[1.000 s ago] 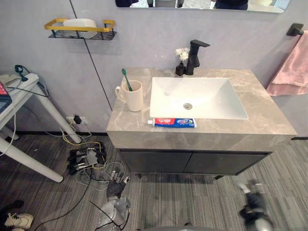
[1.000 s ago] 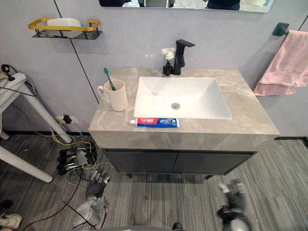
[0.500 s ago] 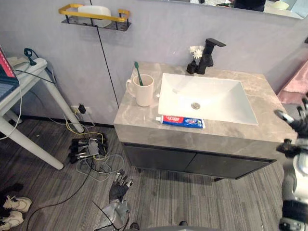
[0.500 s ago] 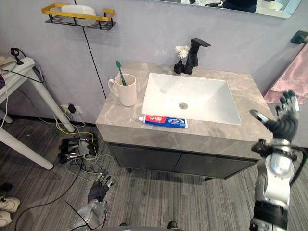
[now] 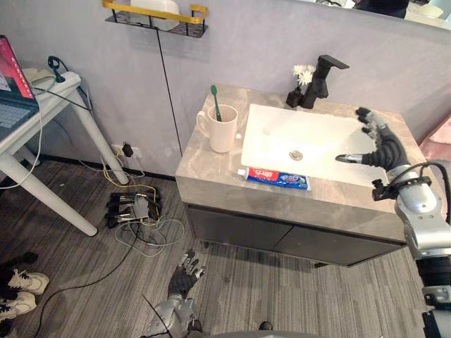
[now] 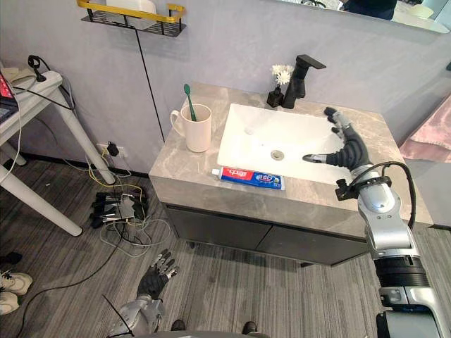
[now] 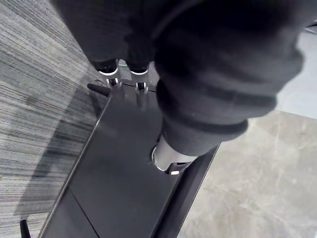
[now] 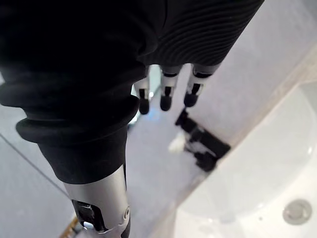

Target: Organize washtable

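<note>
1. The right hand (image 5: 384, 149) is wide open and holds nothing. It is over the sink (image 5: 282, 134) at 3 o'clock.
2. The toothpaste (image 5: 275, 178) lies flat at the sink's 6 o'clock.
3. The cup (image 5: 223, 132) with the toothbrush (image 5: 216, 111) stands at 9 o'clock.
4. The left hand (image 5: 183, 273) hangs low over the floor, fingers loose and empty.

Left of the sink (image 5: 282, 137), toothbrush (image 5: 216, 107) in cup (image 5: 223, 134) — toothpaste (image 5: 276, 179) before sink, faucet (image 5: 320, 79) behind.

Countertop (image 5: 206, 166): grey veined stone, satin finish. Basin (image 5: 331, 141): smooth, glossy white ceramic. Faucet (image 5: 325, 76): matt black metal. Mug (image 5: 223, 132): smooth cream glaze. Toothpaste tube (image 5: 275, 178): shiny printed plastic. Cabinet fronts (image 5: 243, 229): dark, slightly glossy. Floor (image 5: 77, 271): grey wood-grain planks. Towel (image 6: 428, 131): soft pink cloth.
</note>
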